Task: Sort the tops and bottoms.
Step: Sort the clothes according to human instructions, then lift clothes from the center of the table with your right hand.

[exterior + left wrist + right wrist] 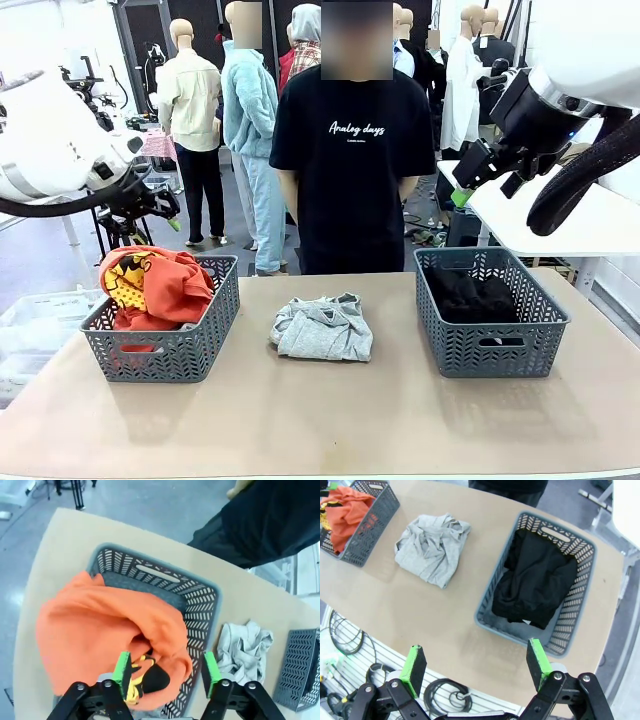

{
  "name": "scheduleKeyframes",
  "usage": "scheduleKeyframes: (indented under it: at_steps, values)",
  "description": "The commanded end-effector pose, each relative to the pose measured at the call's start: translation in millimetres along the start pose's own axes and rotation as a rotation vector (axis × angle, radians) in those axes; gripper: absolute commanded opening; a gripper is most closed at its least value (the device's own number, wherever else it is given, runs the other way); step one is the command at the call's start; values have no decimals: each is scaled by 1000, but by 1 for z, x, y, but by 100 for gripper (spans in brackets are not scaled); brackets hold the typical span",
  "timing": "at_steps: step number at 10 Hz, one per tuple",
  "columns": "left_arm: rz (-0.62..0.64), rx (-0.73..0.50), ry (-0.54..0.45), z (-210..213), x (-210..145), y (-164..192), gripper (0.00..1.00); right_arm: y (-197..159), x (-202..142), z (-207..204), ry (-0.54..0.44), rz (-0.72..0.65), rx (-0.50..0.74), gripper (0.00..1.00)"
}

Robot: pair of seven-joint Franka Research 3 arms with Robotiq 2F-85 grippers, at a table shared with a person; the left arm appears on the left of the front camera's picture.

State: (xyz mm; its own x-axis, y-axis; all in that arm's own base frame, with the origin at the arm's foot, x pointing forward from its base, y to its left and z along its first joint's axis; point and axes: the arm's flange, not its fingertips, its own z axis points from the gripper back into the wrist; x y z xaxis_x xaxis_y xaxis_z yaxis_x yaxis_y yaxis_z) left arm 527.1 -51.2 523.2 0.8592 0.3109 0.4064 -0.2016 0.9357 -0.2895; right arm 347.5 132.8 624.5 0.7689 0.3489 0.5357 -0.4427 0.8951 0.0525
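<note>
- Fingers of left gripper (165, 672) parted above orange T-shirt with yellow print (107, 645), clamping nothing; green pads (121, 667) astride the cloth heap, clear of it as far as can be told.
- Fingers of right gripper (476, 666) spread wide and empty, high over the near edge of the tan tabletop (440, 625), well apart from any cloth.
- Orange shirt heaped in left grey plastic lattice basket (165, 340), piled above the rim and spilling over one side. Risk: overhang slides out onto the tabletop, or a low pass of the fingers snags a fold and drags it back out.
- Light grey crumpled sweatshirt (322, 328) lying loose on the tabletop between the two baskets, touching neither; judged the one piece left unsorted. Risk: pinch catches a single layer, garment unfurls and trails, or catches the left basket's rim on the way in.
- Left basket already full-looking; risk of a second top sitting on the mound and rolling off.
- Plain black soft garment (535, 580) folded inside right grey lattice basket (580, 605), well below the rim; little risk there unless the basket gets nudged.
- Person in black T-shirt (350, 150) standing close at the far edge, arms behind the back; reaching across the middle could come near.
- Light baskets likely to skid if pushed.
</note>
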Motion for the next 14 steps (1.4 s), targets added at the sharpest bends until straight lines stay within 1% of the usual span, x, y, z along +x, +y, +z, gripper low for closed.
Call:
scheduleKeyframes:
  at_steps: [1,2,3,14]
  values:
    - [-28,51,21,23,3,-6,100,0,1,1,12,-2,-6,100]
    - [-28,75,17,35,8,-7,100,0,1,1,12,-2,-6,100]
    - [-24,17,12,11,0,-2,100,0,1,1,12,-2,-6,100]
    - [-24,17,12,11,0,-2,100,0,1,1,12,-2,-6,100]
